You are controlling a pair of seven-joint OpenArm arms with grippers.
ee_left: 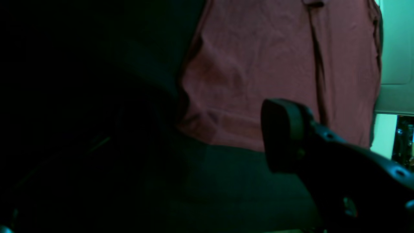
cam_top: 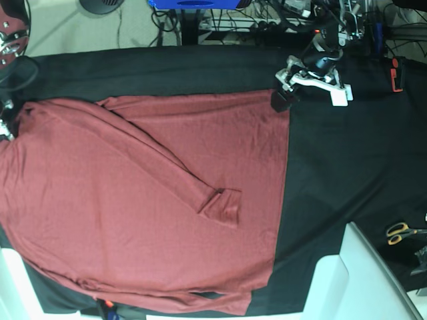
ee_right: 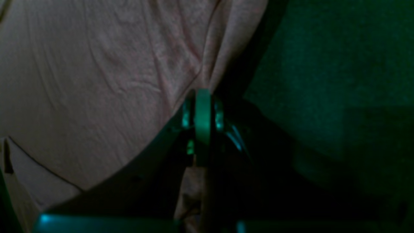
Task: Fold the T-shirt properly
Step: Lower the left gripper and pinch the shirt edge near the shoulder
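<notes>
soft, wrinkled maroon t-shirt (cam_top: 133, 220) lies flat on the black-clothed counter (cam_top: 333, 167); left gripper (cam_top: 285, 93) jaws released, right gripper (ee_right: 202, 106) jaws clenched on its fabric.

A black cloth (cam_top: 333, 167) covers the table and serves as the landmark. Yellow-handled scissors (cam_top: 402, 231) lie near its lower right corner, beside a white panel (cam_top: 363, 280). An orange-and-black tool (cam_top: 395, 74) rests at its upper right edge. Beyond its far edge sit tangled cables (cam_top: 267, 20) and a blue box (cam_top: 193, 4).
</notes>
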